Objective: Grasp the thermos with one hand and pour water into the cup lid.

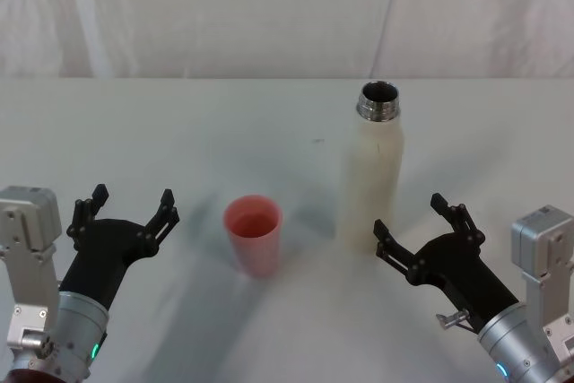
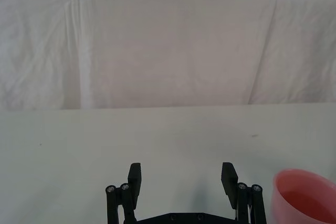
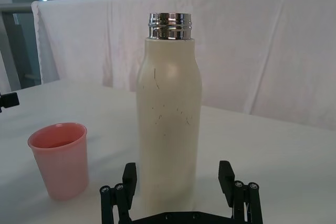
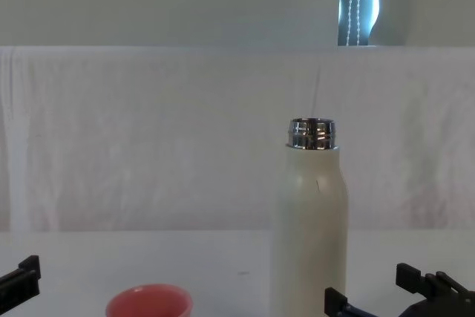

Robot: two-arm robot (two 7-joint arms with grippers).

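Left hand (image 1: 126, 209) waits at 8 o'clock, fingers apart and empty. Cup (image 1: 253, 233) stands centre on the surface (image 1: 179, 123); thermos (image 1: 373, 177) upright at its 2 o'clock. Right hand (image 1: 421, 226), spread, sits just beside the thermos base; a low, off-centre grip could tip it.

cup lid (image 1: 253, 232) left of thermos (image 1: 375, 168), both on table (image 1: 179, 123)

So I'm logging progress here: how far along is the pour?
Done: the thermos stands uncapped, the cup lid upright beside it. In hand: the open right gripper sits close to the thermos base, not gripping. The left gripper waits open. Left: grasp, lift, tilt, pour.
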